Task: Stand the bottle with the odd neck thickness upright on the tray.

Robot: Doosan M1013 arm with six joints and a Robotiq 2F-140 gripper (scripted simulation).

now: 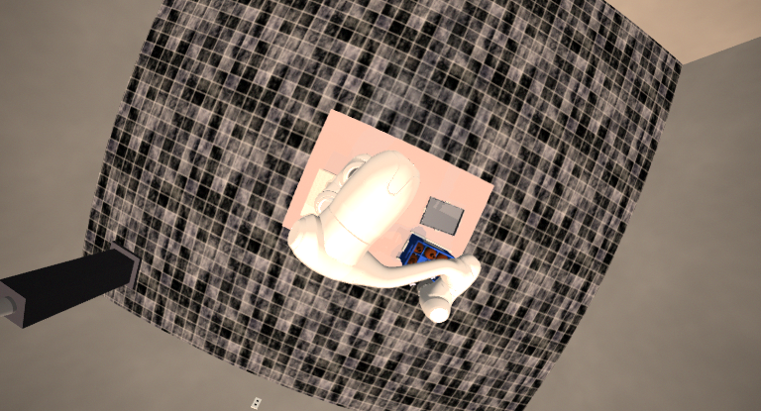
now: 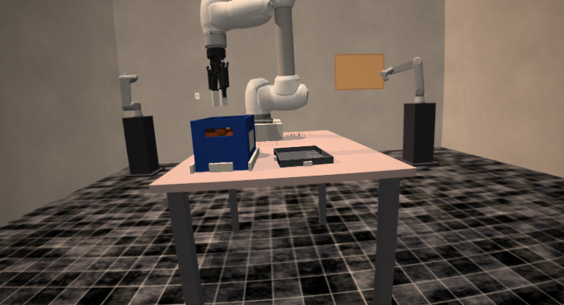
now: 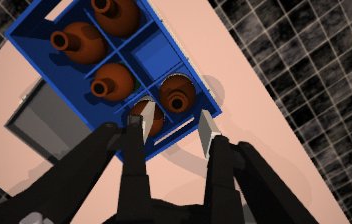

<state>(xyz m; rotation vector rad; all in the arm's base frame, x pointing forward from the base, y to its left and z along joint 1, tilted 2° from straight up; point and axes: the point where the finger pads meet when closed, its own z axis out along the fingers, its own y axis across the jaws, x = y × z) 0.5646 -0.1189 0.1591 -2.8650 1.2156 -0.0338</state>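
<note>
We're looking at the blue crate [image 2: 220,145] sitting near the front left corner of the pink tabletop [image 2: 355,161], and the white arm [image 2: 283,46] is reaching over it from behind. The end effector [image 2: 219,100] is hanging in the air well above the crate's rim, pointing straight down, its fingers standing partly apart with nothing between them, so it's gripping nothing.

From the wrist view we're counting five brown bottles [image 3: 112,82] standing in the crate's compartments, mouths up. One compartment [image 3: 149,54] is showing only its blue floor. One bottle [image 3: 177,95], in the cell nearest the crate's corner, is showing a wide ringed mouth, and another bottle [image 3: 155,119] beside it is sitting partly hidden behind one fingertip. We can't tell from here which neck differs from the rest.

To the right of the crate, a little apart from it, the dark shallow tray [image 2: 303,156] is lying flat on the tabletop. Pale blocks [image 2: 220,167] are lying against the crate's base at its front and side. Beyond the crate, two small arms on black pedestals [image 2: 139,145] are standing by the walls.
</note>
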